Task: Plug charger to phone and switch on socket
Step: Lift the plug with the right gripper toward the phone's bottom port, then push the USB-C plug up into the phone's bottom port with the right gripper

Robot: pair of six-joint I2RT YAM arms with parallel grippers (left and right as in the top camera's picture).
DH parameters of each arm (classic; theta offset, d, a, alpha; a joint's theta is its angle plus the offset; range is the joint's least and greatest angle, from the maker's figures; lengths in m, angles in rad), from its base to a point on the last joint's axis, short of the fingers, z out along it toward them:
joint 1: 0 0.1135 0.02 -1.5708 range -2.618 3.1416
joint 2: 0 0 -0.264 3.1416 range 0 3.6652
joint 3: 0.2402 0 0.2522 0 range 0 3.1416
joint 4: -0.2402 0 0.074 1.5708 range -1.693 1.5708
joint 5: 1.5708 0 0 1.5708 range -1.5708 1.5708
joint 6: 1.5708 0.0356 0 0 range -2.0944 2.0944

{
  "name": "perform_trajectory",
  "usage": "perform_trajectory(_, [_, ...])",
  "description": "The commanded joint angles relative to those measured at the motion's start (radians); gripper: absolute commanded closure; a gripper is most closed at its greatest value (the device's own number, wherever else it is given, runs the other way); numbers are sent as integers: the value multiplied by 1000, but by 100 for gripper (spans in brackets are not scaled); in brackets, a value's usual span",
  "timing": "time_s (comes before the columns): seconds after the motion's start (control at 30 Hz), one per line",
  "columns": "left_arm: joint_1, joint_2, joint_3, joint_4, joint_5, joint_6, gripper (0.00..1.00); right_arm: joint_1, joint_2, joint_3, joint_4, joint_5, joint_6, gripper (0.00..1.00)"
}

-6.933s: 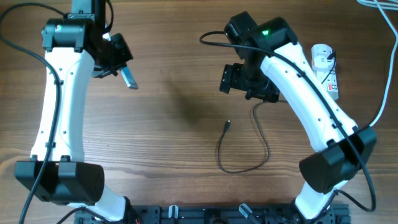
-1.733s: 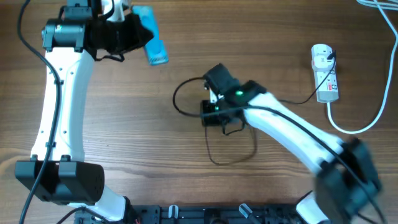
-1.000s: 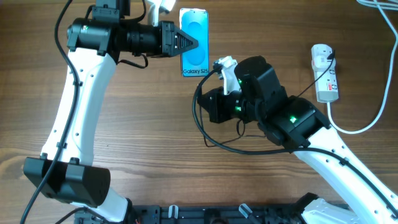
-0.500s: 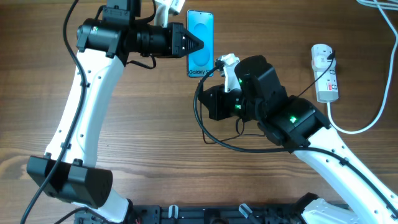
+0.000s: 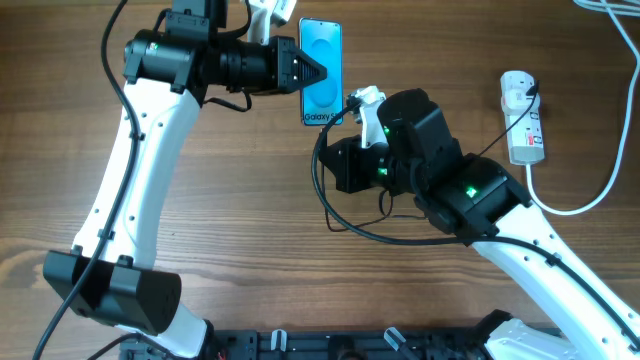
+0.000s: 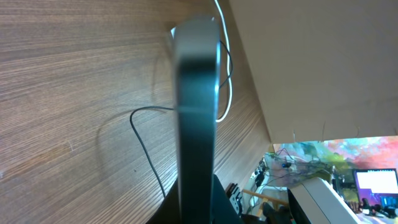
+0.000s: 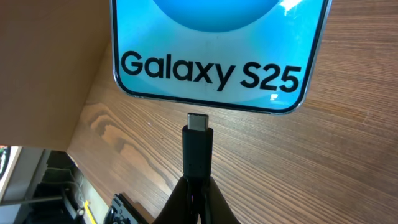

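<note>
The phone shows its cyan screen, held above the table at its left edge by my left gripper, which is shut on it. The left wrist view shows the phone edge-on between the jaws of my left gripper. My right gripper is shut on the charger plug tip. The tip's metal end stands right at the lower edge of the phone, under the lettering. In the overhead view my right gripper sits just below the phone. The socket lies at the far right.
The charger's black cable loops on the table under my right arm and runs to a black plug in the socket. A white lead curves from the socket to the right edge. Wooden table all round.
Over the last second my left arm carried the phone a little to the right, toward the charger tip. My right arm has stayed put. Nothing visibly moved in the last half second.
</note>
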Motion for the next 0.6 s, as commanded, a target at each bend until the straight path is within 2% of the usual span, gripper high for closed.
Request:
perform_trajectory(0.0, [0, -1, 2, 3, 18, -5, 96, 0, -5, 16, 8, 6, 8, 96])
perform_trajectory(0.57, [0, -1, 2, 3, 40, 7, 96, 0, 19, 16, 5, 5, 23, 96])
